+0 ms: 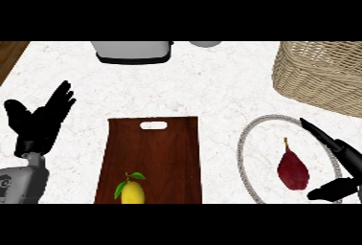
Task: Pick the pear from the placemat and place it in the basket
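Just beside the right hand (345, 149), pear (292, 170)

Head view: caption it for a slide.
Right hand open beside the dark red pear on the round placemat; wicker basket beyond.

Dark red pear (293, 170) lies on round placemat (263, 143), near wicker basket (322, 72).

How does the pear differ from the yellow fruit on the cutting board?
The pear is dark red with a bare stem; the yellow fruit carries green leaves. The pear lies on the round placemat, the yellow fruit on the brown cutting board. The open right hand flanks the pear; no hand is beside the yellow fruit. Both point stem end away from the robot.
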`<state>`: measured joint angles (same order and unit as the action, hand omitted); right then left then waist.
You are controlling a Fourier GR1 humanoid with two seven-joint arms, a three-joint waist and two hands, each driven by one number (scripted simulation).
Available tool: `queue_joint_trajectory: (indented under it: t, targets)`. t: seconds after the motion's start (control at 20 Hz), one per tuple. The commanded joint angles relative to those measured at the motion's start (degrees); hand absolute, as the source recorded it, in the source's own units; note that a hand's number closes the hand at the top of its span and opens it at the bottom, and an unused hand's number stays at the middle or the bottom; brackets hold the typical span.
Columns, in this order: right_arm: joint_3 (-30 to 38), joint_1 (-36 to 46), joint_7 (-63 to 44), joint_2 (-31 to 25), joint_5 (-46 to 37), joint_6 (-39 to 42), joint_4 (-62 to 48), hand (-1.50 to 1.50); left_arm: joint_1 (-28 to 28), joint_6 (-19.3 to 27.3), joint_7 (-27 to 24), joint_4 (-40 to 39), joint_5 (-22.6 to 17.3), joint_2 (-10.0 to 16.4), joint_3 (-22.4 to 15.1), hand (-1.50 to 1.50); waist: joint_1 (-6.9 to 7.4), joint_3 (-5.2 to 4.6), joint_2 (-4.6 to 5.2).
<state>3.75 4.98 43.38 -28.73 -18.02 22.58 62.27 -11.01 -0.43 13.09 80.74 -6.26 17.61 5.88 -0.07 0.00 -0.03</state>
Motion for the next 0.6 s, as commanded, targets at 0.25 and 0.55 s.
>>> queue_joint_trajectory:
  t: [0.25,0.55]
  targets:
    - [-0.85,-0.62,2.45,3.27,-5.51,-3.22,-2.23,-1.5,-2.81,-3.25,-2.41,-5.26,0.17,-0.55,3.37,0.0,-0.04,-0.01,0.04]
    - [-2.21,1.13,3.22,3.48,-9.9,-5.73,-2.57,1.5,1.47,-0.85,-0.72,0.87,3.14,-3.85,0.66,0.0,0.13,0.0,0.01]
